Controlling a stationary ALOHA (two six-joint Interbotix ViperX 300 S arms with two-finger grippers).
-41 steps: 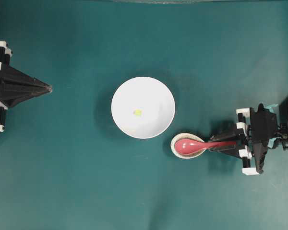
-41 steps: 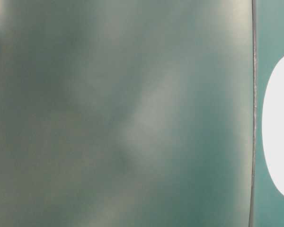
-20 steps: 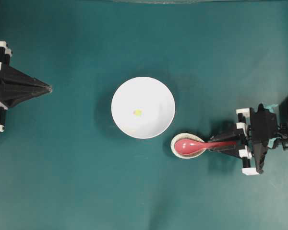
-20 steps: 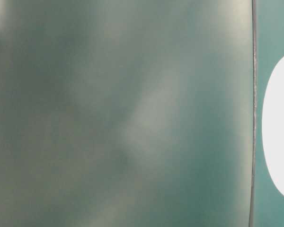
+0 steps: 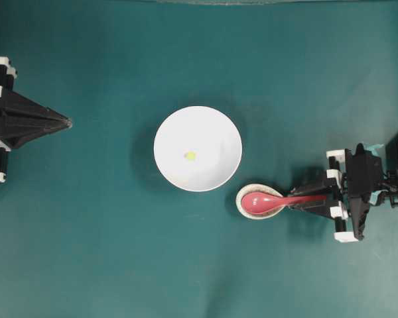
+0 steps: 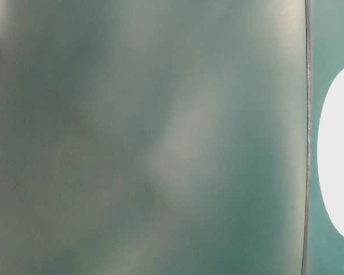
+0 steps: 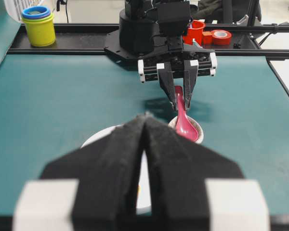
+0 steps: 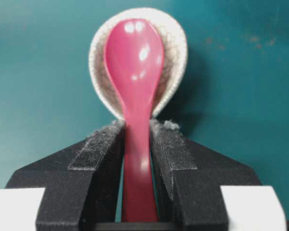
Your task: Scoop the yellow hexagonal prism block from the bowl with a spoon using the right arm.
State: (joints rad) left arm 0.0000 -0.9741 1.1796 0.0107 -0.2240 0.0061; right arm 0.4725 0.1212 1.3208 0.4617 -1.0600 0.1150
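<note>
The large plain white round bowl (image 5: 198, 149) sits near the centre of the teal matte table surface (image 5: 119, 252), with broad open cloth on every side. The tiny bright yellow six-sided block (image 5: 190, 156) lies on the bowl's smooth floor, slightly left of centre, clear of the wall.

Just beside the bowl's lower right rim stands the small speckled, crackle-glazed teardrop spoon rest (image 5: 247, 196). The glossy pink-red soup spoon (image 5: 264, 202) has its deep oval scoop in the rest; its short straight handle runs toward the right gripper (image 5: 313, 197).

In the right wrist view the black, felt-faced fingers (image 8: 101, 149) flank the handle on both sides. They appear to press on it at the tips, though a thin gap shows lower down.

The left gripper (image 5: 67, 122) hangs at the left table edge, well apart from the bowl, its padded fingers (image 7: 120, 149) pressed together.
</note>
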